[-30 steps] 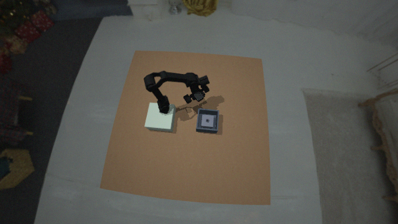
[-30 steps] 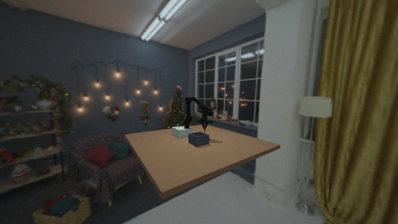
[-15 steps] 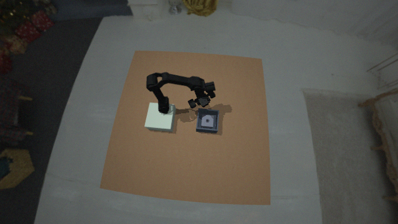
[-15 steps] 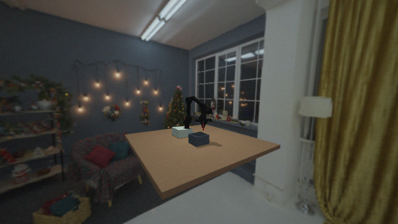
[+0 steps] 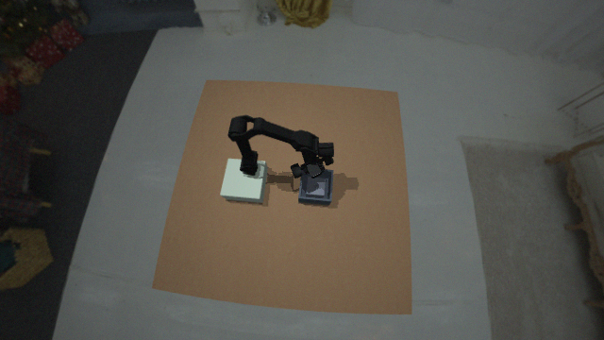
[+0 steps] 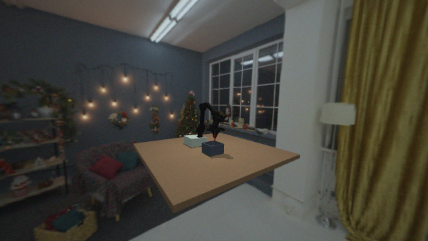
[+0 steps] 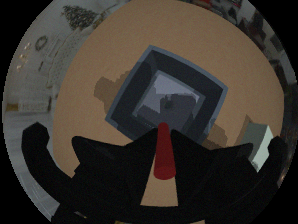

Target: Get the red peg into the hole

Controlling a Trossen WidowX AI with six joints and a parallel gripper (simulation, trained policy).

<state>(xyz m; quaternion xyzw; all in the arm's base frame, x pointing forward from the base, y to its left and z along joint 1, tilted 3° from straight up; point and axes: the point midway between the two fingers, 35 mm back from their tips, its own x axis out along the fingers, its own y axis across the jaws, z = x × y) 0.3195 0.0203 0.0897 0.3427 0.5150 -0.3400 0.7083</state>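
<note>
Three views, dim light; no readable brand, label or lettering on arm, box or block. Black arm (image 5: 278, 131) (image 6: 202, 117) rises from a pale green block (image 5: 243, 181) (image 6: 193, 141) (image 7: 257, 142), bends at the elbow and reaches across to the open box. Fingers (image 6: 215, 135) clamped on the red peg (image 6: 215, 136) (image 7: 164, 152), one on either side; in the wrist view the peg shows as a dark red rod between them, one end toward the box, the other round end nearer the camera. Exterior view: peg roughly upright, hanging below the hand, its lower part at about the height of the box rim; whether the tip is just inside or just above, cannot tell. Top view: arm's hand hides the peg, hand over the box's edge on the arm's side. Open box (image 5: 315, 200) (image 6: 212, 148) (image 7: 218, 106), dark blue-grey, square, stands on the tan tabletop (image 5: 283, 255) (image 6: 217, 177) (image 7: 195, 30), apart from the green block. Plate (image 5: 316, 190) (image 7: 162, 85) at its bottom, paler grey, partly under the hand's shadow; a small dark spot near its middle in the wrist view, likely the hole (image 7: 168, 104). Peg not in the hole. Shadows fall on the tabletop beside the box.

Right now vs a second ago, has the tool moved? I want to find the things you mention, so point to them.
Yes. In the top view, the tool (image 5: 309, 171) (image 6: 215, 136) (image 7: 164, 132) has shifted toward the dark blue box (image 5: 315, 202) (image 6: 212, 149) (image 7: 131, 82) and now overlaps its rear edge there, holding the red peg (image 6: 215, 136) (image 7: 165, 160).
</note>
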